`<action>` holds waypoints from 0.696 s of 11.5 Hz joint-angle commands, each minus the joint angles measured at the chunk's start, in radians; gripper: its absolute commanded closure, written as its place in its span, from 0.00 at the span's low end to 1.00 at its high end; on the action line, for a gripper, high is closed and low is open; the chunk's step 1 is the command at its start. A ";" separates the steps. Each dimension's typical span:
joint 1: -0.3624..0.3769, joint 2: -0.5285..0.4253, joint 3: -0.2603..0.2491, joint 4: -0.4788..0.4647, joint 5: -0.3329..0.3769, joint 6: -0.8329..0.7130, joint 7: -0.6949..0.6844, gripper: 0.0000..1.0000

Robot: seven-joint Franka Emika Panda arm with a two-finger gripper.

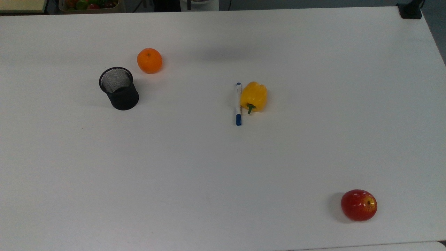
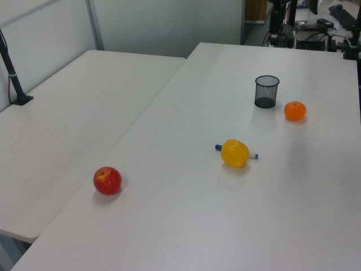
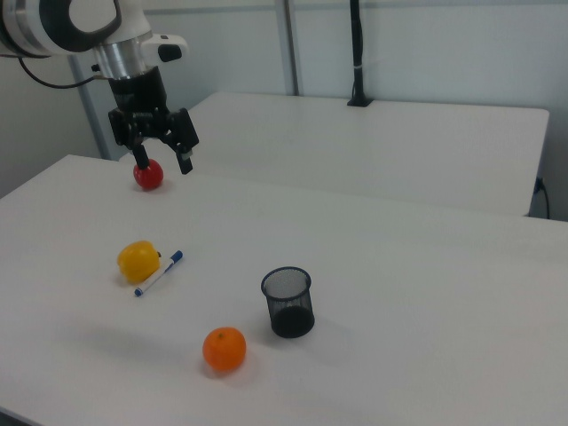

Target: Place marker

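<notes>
Slim white marker with dark blue cap (image 1: 238,103) lying flat on white surface (image 1: 223,167), directly against yellow bell pepper (image 1: 254,96), on the top view's left of it. Blue cap end pointing toward the top view's bottom edge; small blue tip toward the top edge. In the left view, marker (image 2: 252,156) largely hidden behind pepper (image 2: 234,153), both ends protruding. In the right view, marker (image 3: 159,273) just beside pepper (image 3: 138,262).

Black two-finger gripper (image 3: 163,162) suspended in air above surface, fingers spread apart, holding nothing, well apart from marker.

Black mesh pen cup (image 1: 118,88) upright, near round orange fruit (image 1: 149,60), both well apart from marker. Red apple (image 1: 359,205) near the top view's lower right corner.
</notes>
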 commanded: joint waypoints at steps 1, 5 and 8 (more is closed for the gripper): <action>0.039 0.020 0.006 -0.001 0.014 0.015 0.187 0.00; 0.054 0.043 0.006 -0.076 0.017 0.175 0.188 0.00; 0.095 0.122 0.006 -0.087 0.019 0.241 0.206 0.00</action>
